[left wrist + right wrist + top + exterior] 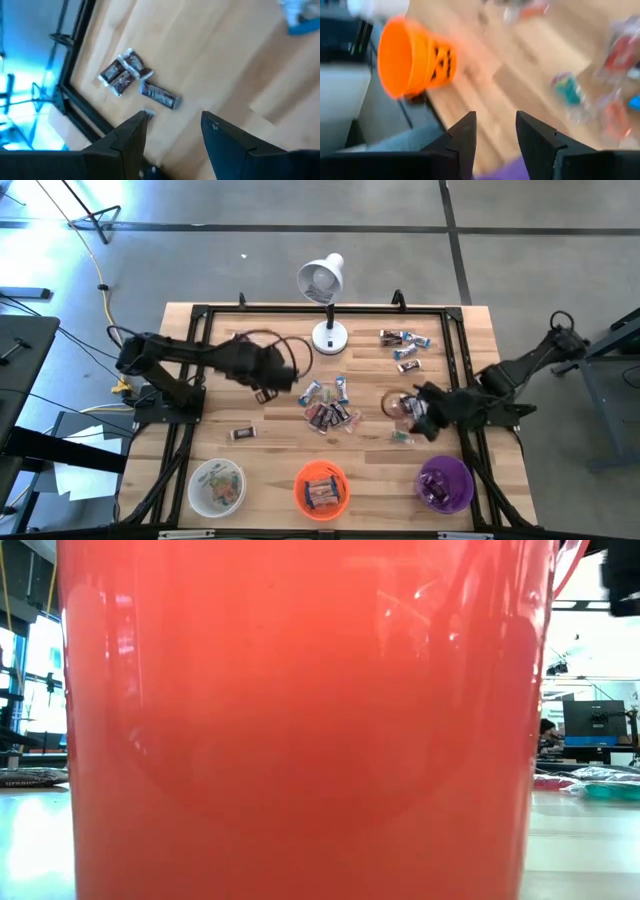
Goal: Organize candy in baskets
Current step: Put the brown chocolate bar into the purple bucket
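From overhead I have the table point(210, 370) with the three baskets lined up along its six o'clock edge: the white basket point(217, 485) toward seven o'clock, the orange basket point(321, 487) at six, and the purple basket point(445, 483) toward five, each with a few wrapped pieces inside. My right gripper point(495, 131) hangs just above the purple basket, on its twelve o'clock side, and its wrist camera shows the two dark fingers point(464, 135) parted with nothing between them, so I read it as released and empty; the same camera catches the orange basket lying off to one side and a blur of loose candy across the wood. My left gripper point(172, 131) sits over the table around ten o'clock from the centre, its fingers also partly open and holding nothing, with a small group of dark brown candies point(135, 80) on the wood just ahead of its tips. The main heap of candy point(329, 404) lies at the table's centre, a mix of blue, dark and silver wrappers. A second small cluster point(404, 346) rests near one o'clock, a single dark piece point(244, 434) lies alone toward eight o'clock, and one greenish piece point(402, 438) sits just beside the right gripper. A white desk lamp point(324, 290) stands at twelve o'clock. The table-level camera is filled almost wholly by the orange basket's wall.
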You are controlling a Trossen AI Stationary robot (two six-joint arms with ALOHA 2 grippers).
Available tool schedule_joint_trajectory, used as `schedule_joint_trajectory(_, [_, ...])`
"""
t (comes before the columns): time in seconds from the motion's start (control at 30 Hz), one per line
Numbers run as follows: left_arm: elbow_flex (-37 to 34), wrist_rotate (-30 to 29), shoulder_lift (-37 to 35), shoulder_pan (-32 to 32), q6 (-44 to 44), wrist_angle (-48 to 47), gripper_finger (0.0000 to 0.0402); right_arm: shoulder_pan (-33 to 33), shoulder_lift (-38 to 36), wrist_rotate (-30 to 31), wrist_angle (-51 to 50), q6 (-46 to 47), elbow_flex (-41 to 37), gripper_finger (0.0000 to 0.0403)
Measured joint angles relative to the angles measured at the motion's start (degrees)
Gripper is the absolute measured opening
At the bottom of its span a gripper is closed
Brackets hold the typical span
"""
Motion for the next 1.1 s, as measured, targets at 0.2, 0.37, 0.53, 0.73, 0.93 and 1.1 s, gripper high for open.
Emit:
schedule_joint_trajectory(0.2, [-13.79, 1.15, -4.95, 10.93, 0.5, 10.37, 0.0177, -10.75, 0.71, 0.06, 5.1, -2.99, 0.0, 0.0132])
schedule_joint_trajectory(0.37, [-30.74, 4.26, -13.75, 18.65, -3.84, 24.09, 0.0177, -15.35, 1.17, 0.17, 12.92, -3.37, 0.0, 0.0133])
schedule_joint_trajectory(0.53, [-43.17, 8.62, -22.33, 23.45, -6.6, 38.85, 0.0177, -19.27, 2.05, 1.17, 19.17, -2.61, 0.0, 0.0133])
schedule_joint_trajectory(0.73, [-49.5, 10.81, -24.65, 26.41, -8.82, 46.56, 0.0177, -22.77, 2.96, 1.19, 22.17, -1.75, 0.0, 0.0133])
schedule_joint_trajectory(0.93, [-52.54, 15.53, -22.88, 28.43, -13.5, 54.61, 0.0177, -25.5, 3.24, -0.78, 22.48, -2.23, -0.02, 0.0133])
schedule_joint_trajectory(1.1, [-52.87, 16.58, -20.48, 28.88, -18.28, 58.05, 0.0177, -28.15, 3.24, -5.57, 22.12, -5.26, -0.02, 0.0133])
